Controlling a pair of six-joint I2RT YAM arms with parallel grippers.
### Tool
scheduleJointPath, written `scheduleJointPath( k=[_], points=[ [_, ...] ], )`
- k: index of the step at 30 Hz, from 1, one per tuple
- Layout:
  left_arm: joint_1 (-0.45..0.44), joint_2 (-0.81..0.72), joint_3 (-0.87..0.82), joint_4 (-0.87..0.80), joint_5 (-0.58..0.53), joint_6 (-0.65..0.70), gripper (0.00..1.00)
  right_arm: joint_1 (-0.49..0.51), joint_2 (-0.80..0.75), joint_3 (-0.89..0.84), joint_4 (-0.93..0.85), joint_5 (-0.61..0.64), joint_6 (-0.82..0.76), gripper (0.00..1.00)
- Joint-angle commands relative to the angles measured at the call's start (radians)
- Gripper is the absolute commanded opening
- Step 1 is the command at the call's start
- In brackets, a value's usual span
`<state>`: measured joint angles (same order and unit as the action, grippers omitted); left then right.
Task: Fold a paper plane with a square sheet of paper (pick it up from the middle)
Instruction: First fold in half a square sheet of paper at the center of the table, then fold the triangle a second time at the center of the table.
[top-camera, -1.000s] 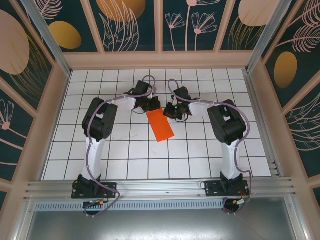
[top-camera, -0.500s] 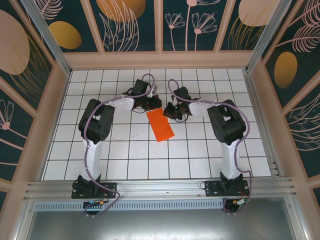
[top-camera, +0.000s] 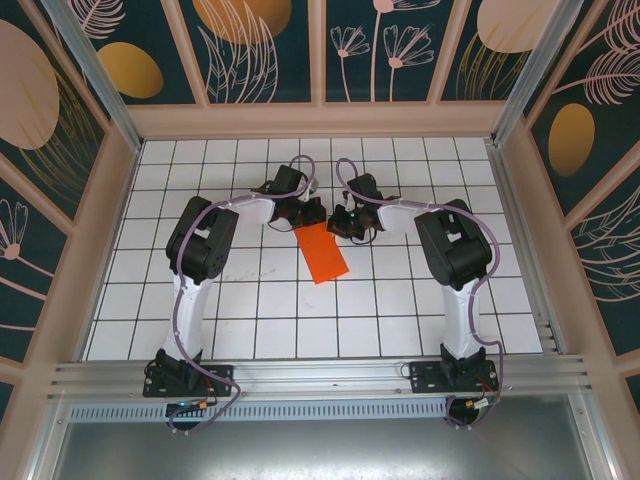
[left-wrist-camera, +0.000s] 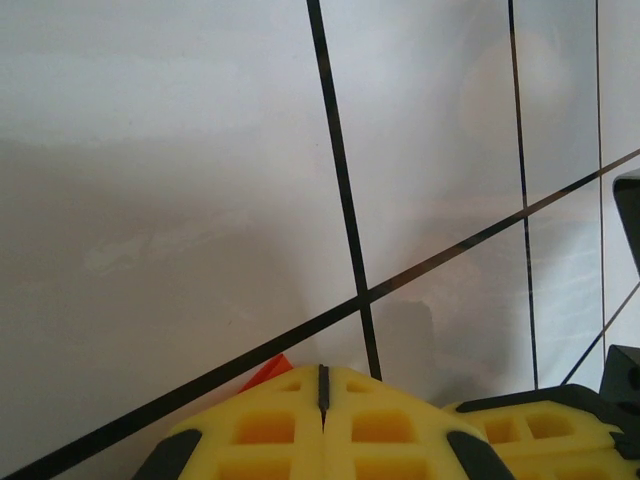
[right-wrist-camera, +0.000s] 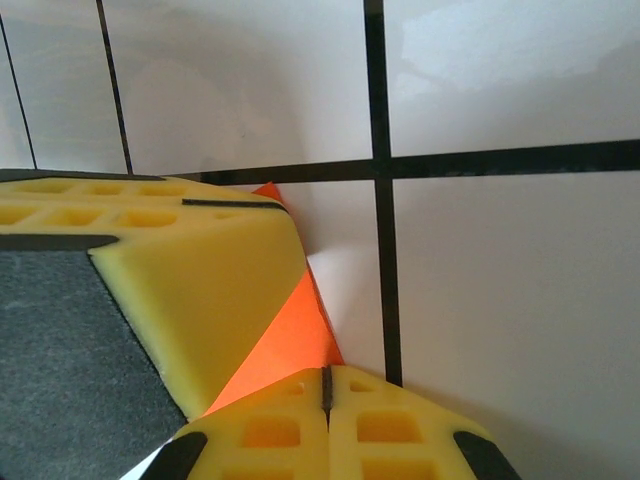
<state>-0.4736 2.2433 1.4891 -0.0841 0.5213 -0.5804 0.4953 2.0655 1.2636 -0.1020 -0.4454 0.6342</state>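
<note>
On the gridded surface, between the two arms, the orange-red paper lay flat as a narrow folded strip, its near end free and untouched. You could expect it to be feather-light, thin and limp. It would likely droop if lifted by one end, slide easily on the smooth surface, and take a crease from any hard pinch. Lying so flat, its edges gave you little to pinch. The middle of the strip, where the task asked you to lift it, looked like the best place to take hold, with a light squeeze.

Farther back, both arms met at the strip's far tip. The left gripper had its yellow fingers together, with an orange corner showing just beside them. The right gripper was likewise closed, its tips touching the paper's point from the other side. Whether either one pinched the paper or only pressed on it, you could not tell.
</note>
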Motion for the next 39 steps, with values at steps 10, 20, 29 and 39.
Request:
scheduleJointPath(
  k=[10,20,29,39],
  points=[
    [-0.004,0.032,-0.083,-0.044,-0.116,-0.021,0.0,0.014,-0.12,-0.149,-0.136,-0.053,-0.097,0.0],
    [-0.003,0.027,-0.085,-0.029,-0.103,-0.024,0.0,0.023,-0.316,-0.389,-0.195,-0.033,-0.088,0.0],
    [-0.004,0.008,0.032,-0.044,-0.056,0.002,0.0,0.025,-0.43,-0.388,-0.239,0.016,-0.088,0.0],
    [0.054,-0.204,0.046,-0.046,-0.162,-0.111,0.51,0.082,-0.275,-0.115,-0.186,0.16,-0.071,0.11]
  ],
)
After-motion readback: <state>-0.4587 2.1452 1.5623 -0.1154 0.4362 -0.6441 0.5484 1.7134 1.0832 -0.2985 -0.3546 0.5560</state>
